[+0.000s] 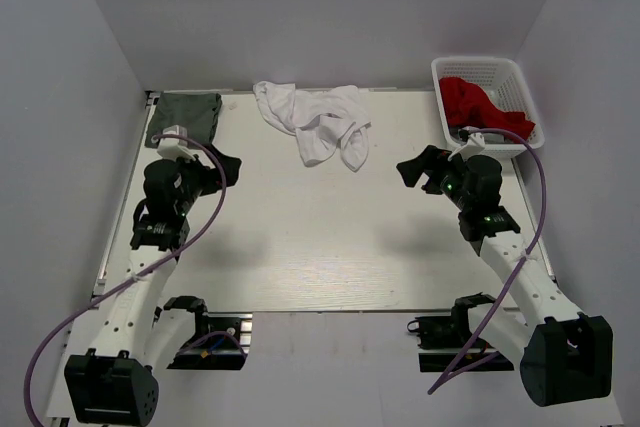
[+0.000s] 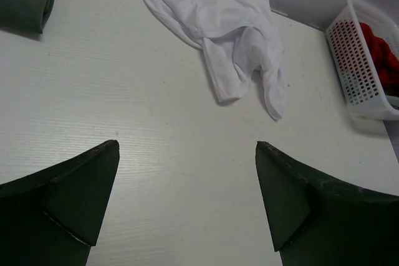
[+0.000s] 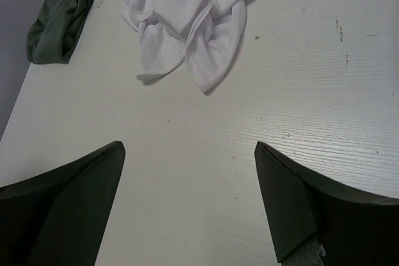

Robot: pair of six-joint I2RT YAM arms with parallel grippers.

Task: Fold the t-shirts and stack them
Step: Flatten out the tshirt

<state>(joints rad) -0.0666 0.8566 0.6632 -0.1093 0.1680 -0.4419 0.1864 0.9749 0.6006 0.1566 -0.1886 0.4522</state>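
white t-shirt (image 1: 320, 125) crumpled at far edge, grey-green t-shirt (image 1: 188, 112) folded in the corner; left gripper (image 2: 187, 197), right gripper (image 3: 190, 197) both spread, empty.

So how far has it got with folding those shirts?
The dark grey-green shirt already looks folded in the far left corner. Nothing is in hand: left claw and right claw are open and empty. The white shirt lies crumpled, yet to fold and stack.

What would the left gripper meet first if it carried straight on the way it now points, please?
Probably the back wall, above and beyond the crumpled white t-shirt; nothing else lies before the left gripper. Depth is unclear.
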